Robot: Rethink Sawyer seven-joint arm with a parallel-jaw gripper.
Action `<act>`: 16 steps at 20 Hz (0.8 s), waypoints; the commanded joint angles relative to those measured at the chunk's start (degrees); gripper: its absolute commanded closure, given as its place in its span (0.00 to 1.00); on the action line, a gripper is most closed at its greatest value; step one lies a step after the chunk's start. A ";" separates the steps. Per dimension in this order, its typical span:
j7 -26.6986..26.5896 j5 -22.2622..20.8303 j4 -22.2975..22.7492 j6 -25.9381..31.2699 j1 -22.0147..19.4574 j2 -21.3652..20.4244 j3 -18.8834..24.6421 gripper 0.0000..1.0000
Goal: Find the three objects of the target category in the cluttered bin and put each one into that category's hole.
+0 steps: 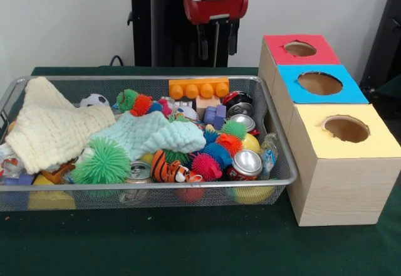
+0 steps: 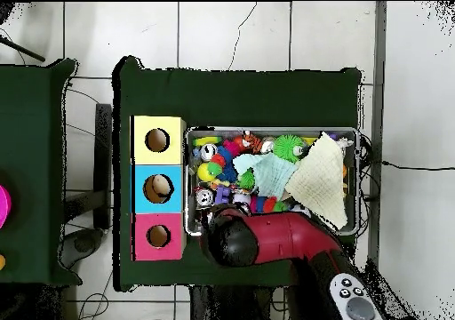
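Observation:
The silver wire-mesh bin (image 1: 156, 185) lies on the green table, full of clutter. In it are drink cans (image 1: 246, 163), spiky balls (image 1: 101, 160), a cream cloth (image 1: 53, 125), a mint cloth (image 1: 156, 135), a tiger toy (image 1: 169, 169) and an orange brick (image 1: 198, 88). My gripper (image 1: 217, 53) hangs open and empty above the bin's far rim, right of centre. In the overhead view the arm's head (image 2: 233, 241) hides the gripper over the bin (image 2: 267, 130).
Three boxes with round holes stand in a row beside the bin: red (image 1: 299, 49), blue (image 1: 319, 83) and yellow (image 1: 346, 128). They also show in the overhead view, left of the bin (image 2: 157, 188). A second green table (image 2: 27, 174) stands further left.

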 commanded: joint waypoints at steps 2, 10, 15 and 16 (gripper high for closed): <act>-2.56 -4.74 -3.52 -3.75 -2.80 2.81 4.74 0.00; -1.24 -5.33 -4.04 -3.46 -3.44 3.51 5.16 0.00; -0.23 -7.35 -4.50 -5.81 -3.17 5.40 3.77 0.00; -0.16 -7.70 -4.74 -5.74 -3.00 5.62 3.59 0.00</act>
